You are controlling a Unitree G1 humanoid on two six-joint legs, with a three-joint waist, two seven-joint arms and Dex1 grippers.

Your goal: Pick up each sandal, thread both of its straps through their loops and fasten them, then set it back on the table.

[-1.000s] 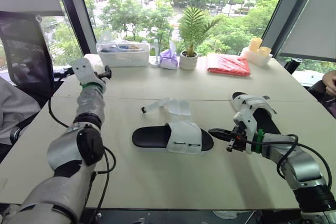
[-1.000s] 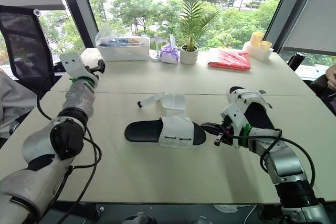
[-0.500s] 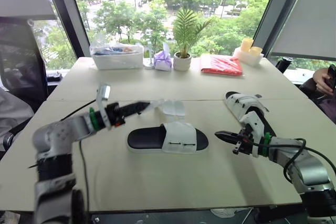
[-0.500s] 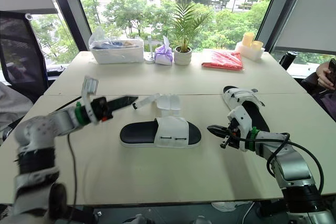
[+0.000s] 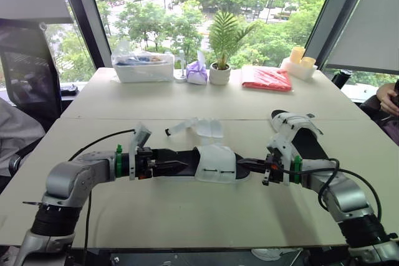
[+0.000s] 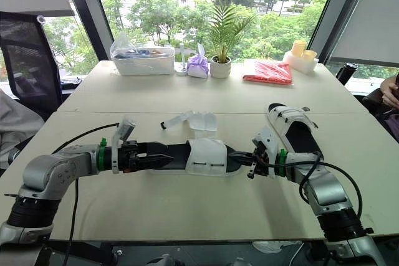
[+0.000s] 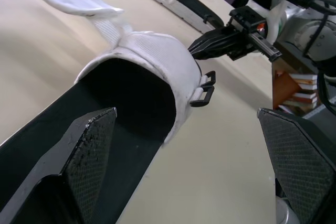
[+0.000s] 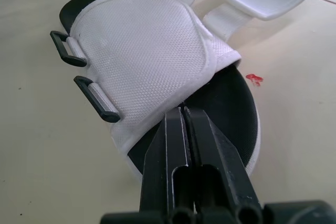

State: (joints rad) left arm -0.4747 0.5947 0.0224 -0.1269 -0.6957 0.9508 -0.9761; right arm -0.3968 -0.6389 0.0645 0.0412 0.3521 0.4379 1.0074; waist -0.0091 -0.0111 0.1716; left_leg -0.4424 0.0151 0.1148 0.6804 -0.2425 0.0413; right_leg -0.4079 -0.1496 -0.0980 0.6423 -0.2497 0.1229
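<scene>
Black fingers of the left gripper (image 5: 174, 167) gape wide around the heel of the near sandal (image 5: 215, 162) on the tabletop (image 5: 187, 213); at its toe the right gripper (image 5: 242, 163) touches, pinched closed, second sandal (image 5: 299, 136) just behind it

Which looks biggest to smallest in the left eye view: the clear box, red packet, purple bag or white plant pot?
1. Clear box
2. Red packet, a little smaller
3. Purple bag and white plant pot: about alike, too close to rank
</scene>
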